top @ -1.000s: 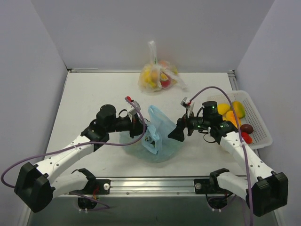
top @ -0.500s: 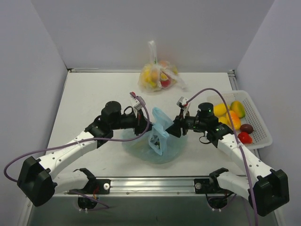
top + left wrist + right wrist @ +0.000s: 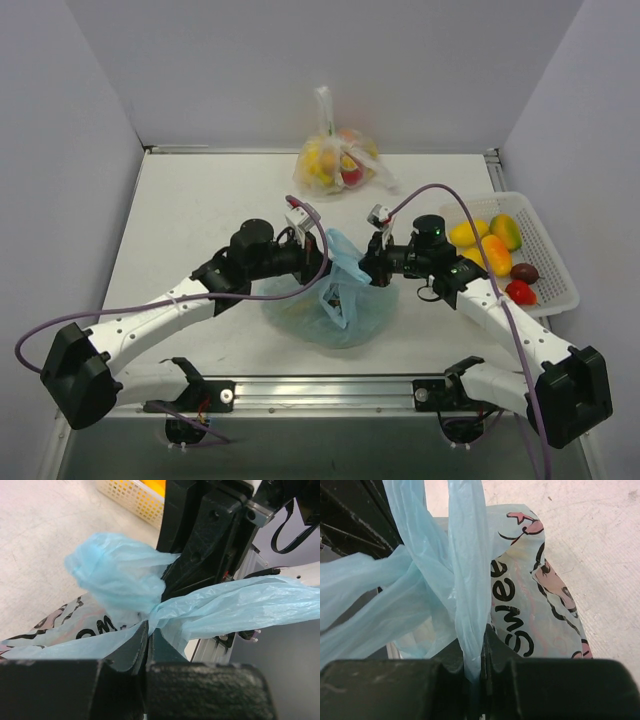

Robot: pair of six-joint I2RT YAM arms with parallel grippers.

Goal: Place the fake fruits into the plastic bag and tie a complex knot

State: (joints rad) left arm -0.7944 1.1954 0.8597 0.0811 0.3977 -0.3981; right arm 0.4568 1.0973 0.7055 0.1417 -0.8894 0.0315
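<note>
Left gripper (image 3: 148,630): fingers pressed together on a handle (image 3: 156,614) of bag (image 3: 330,310), mid-table, likely for tension. Between the grippers: loose knot (image 3: 447,587), strands crossed, probably needing pull from both sides. Right gripper (image 3: 482,642): pinched on other handle (image 3: 465,540), apparently for counter-pull. Far right: fruits (image 3: 490,245) in basket (image 3: 560,290), unbagged.

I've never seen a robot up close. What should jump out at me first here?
The left gripper and right gripper meet in the middle, each pinched shut on a twisted strip of the light-blue plastic bag, the strips crossing between them. At the back sits a clear bag of fruit; on the right, a white basket holds loose fake fruits.
</note>
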